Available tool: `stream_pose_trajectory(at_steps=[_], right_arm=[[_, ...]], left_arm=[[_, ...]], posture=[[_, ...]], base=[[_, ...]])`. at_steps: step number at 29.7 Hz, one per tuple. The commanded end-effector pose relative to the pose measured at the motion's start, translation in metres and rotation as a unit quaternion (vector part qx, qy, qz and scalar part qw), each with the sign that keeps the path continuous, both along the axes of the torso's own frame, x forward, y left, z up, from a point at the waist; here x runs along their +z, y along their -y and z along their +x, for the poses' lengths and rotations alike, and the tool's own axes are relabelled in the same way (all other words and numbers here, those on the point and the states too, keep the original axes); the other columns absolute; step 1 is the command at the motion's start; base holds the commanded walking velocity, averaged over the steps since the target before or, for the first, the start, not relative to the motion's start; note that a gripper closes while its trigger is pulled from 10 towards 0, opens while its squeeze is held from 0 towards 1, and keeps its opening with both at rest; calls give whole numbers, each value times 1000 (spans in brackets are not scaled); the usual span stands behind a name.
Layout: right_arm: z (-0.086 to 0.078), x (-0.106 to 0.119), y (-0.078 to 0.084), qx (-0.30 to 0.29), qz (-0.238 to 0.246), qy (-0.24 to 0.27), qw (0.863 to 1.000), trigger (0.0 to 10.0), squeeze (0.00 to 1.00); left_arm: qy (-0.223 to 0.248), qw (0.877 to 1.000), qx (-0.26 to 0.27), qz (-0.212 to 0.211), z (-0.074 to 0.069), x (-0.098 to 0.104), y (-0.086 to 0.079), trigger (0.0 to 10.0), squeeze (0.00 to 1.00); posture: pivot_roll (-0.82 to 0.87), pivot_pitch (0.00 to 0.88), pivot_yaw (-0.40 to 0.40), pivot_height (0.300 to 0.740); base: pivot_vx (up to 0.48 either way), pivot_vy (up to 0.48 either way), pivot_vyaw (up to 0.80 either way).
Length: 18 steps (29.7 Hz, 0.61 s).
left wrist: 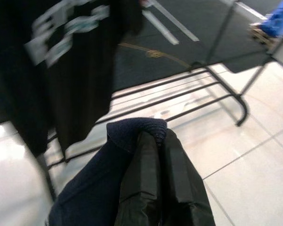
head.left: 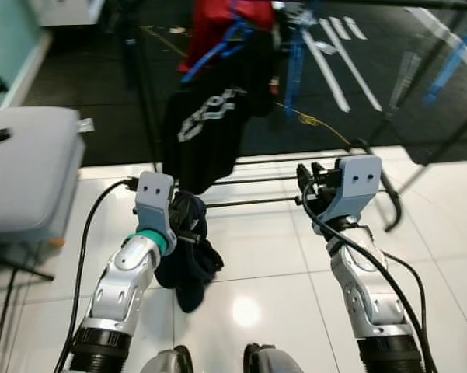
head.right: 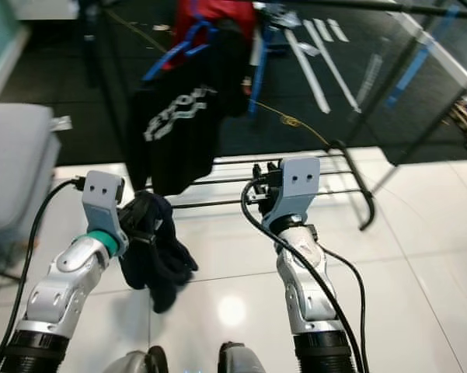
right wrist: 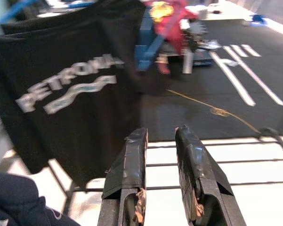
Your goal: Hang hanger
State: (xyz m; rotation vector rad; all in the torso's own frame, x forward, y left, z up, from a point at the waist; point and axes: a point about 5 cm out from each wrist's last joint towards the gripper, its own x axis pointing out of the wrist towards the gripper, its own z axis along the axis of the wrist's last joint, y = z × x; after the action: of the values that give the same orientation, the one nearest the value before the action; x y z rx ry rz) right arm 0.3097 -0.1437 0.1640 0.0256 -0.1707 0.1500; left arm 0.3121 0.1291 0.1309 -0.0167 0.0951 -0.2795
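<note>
My left gripper (head.left: 189, 224) is shut on a bunched dark navy garment (head.left: 188, 264) that droops below it over the white floor; in the left wrist view the black fingers (left wrist: 153, 179) lie pressed together with the navy cloth (left wrist: 96, 188) alongside them. My right gripper (head.left: 311, 183) is open by a narrow gap and empty (right wrist: 161, 134), level with the low bars of a black rack (head.left: 272, 180). A black T-shirt with white lettering (head.left: 206, 124) hangs ahead of both grippers. It sits on a blue hanger (head.left: 216, 48), with a red item behind it.
A grey cushioned seat (head.left: 23, 171) stands at the left. The rack's curved foot (head.left: 390, 203) reaches out at the right on the white tiles. Beyond lies dark flooring with white stripes (head.left: 336, 66), crossed by slanted black poles (head.left: 443, 140).
</note>
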Motion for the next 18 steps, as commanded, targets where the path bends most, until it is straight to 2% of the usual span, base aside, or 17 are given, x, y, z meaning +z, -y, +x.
stream_pose_trajectory(at_steps=[1,9,12,18], right_arm=[[2,-6,6,-15,-9,-16,1000,10000,0],[4,-11,13,-32,-18,-22,999,10000,0],[8,-27,31,-75,-63,-35,995,10000,0],[8,-43,46,-91,-47,-64,993,10000,0]], left_arm=[[9,1000,0,-2,1,2,3,10000,0],[11,1000,11,-2,2,-1,1,10000,0],[-7,999,33,2,-2,-16,-5,10000,0],[-20,999,32,4,-6,-28,-7,10000,0]], posture=[[-37,81,11,740],[-41,82,16,740],[-46,78,37,740],[-48,73,40,740]], base=[[0,0,-800],[0,0,-800],[0,0,-800],[0,0,-800]])
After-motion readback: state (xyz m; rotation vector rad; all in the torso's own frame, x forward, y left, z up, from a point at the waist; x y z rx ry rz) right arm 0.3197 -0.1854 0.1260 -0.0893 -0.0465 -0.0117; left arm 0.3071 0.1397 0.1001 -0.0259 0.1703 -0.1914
